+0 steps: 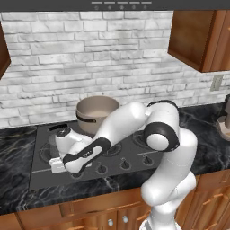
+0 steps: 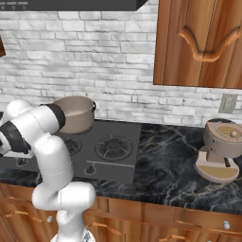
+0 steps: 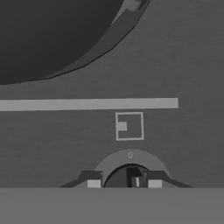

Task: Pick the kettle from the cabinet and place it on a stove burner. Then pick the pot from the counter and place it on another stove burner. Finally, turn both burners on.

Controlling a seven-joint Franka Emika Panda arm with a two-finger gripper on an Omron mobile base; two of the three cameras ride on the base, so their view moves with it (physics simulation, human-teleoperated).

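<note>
The pot (image 1: pixel 96 114) sits on a rear stove burner. On the cooktop's (image 3: pixel 183 65) front edge, a knob (image 3: pixel 127 177) lies between the jaws, which stand slightly apart. Closing off-centre, they could slip and leave it unturned.

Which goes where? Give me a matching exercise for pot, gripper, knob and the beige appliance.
Things:
1. pot
2. gripper
3. knob
4. beige appliance

Places:
A. on the counter, right of the cooktop
B. between the fingertips
C. on a rear burner, by the brick wall
D. low at the cooktop's front edge, left side

Pairs: 1-C, 2-D, 3-B, 4-A
</note>
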